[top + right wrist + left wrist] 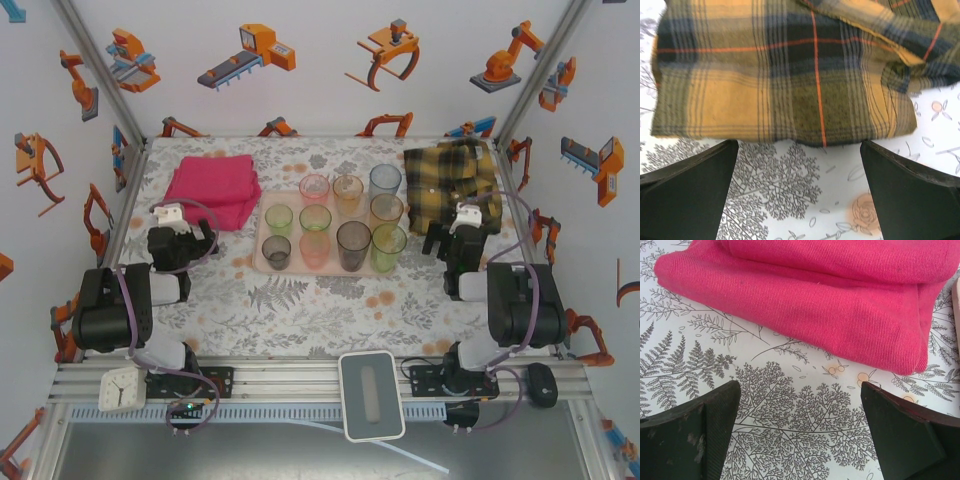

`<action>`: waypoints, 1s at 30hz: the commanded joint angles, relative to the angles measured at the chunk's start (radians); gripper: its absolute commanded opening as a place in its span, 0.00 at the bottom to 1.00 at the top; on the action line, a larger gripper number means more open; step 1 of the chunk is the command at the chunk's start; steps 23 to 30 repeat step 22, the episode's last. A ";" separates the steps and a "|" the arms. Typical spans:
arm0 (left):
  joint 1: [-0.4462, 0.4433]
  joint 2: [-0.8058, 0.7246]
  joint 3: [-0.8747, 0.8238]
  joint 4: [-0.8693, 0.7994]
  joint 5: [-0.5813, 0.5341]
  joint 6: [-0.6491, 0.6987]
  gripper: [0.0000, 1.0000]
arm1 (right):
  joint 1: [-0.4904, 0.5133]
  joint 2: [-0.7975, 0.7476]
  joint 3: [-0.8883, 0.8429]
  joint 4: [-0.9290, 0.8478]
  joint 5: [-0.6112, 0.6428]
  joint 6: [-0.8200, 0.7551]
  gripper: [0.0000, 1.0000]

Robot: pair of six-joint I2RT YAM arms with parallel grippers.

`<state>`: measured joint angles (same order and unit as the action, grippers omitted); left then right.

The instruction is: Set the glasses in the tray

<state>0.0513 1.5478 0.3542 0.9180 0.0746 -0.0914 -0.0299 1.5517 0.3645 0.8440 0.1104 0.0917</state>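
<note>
Fern-printed tablecloth (pixel 300 300) is being covered at frame centre by the pale pink tray (pixel 262 232), with ten glasses (pixel 353 245) being carried upright inside it. The left gripper (pixel 800 390) is being pointed at the magenta towel (pixel 840 305) and the right gripper (pixel 800 147) at the plaid shirt (pixel 765 75), both sets of jaws being held wide apart and empty.

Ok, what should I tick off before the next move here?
1. left gripper with jaws open and empty: ok.
2. right gripper with jaws open and empty: ok.
3. glasses upright in the tray: ok.
4. blue glass at the far right corner fully inside the rim: cannot tell.
5. magenta towel and plaid shirt not touching the tray: cannot tell.
</note>
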 commanded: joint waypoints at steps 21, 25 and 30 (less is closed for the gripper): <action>-0.045 -0.005 0.051 -0.075 -0.051 0.045 0.97 | -0.010 -0.007 0.022 0.030 -0.068 -0.020 0.99; -0.046 -0.004 0.051 -0.075 -0.053 0.046 0.97 | -0.010 -0.006 0.022 0.030 -0.066 -0.019 0.99; -0.046 -0.004 0.051 -0.075 -0.053 0.046 0.97 | -0.010 -0.006 0.022 0.030 -0.066 -0.019 0.99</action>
